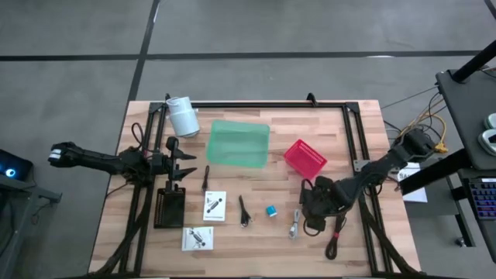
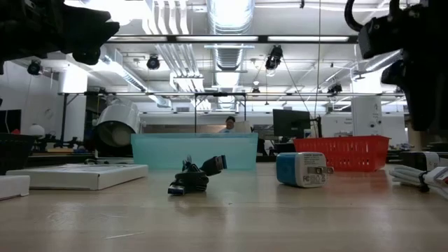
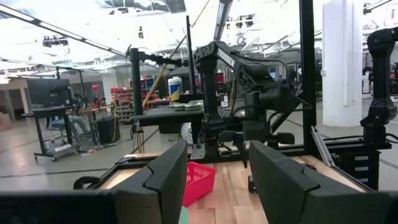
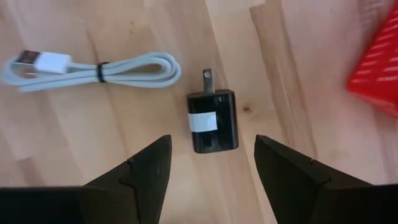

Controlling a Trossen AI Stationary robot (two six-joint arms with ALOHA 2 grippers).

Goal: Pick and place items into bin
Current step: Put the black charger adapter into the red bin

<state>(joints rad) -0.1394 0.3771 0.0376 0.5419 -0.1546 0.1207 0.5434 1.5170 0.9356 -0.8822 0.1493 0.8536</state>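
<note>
In the right wrist view my right gripper (image 4: 211, 163) is open and hovers over a small black adapter (image 4: 213, 121) lying flat on the wood, one finger on each side, touching nothing. A bundled silver cable (image 4: 93, 68) lies beside it. From above, my right gripper (image 1: 308, 208) is near the table's right front, and my left gripper (image 1: 186, 164) waits open at the left. Between them lie a blue cube (image 1: 271, 211), a black cable (image 1: 244, 213), two white packets (image 1: 215, 205), a black stick (image 1: 206, 178) and the silver cable (image 1: 294, 226). The green bin (image 1: 238, 143) sits farther back.
A red basket (image 1: 304, 156) stands just behind my right gripper and shows as a corner (image 4: 376, 68) in its wrist view. A white roll (image 1: 182, 116) lies at the far left, a black box (image 1: 169, 208) near my left arm, and another black cable (image 1: 335, 240) at the right front.
</note>
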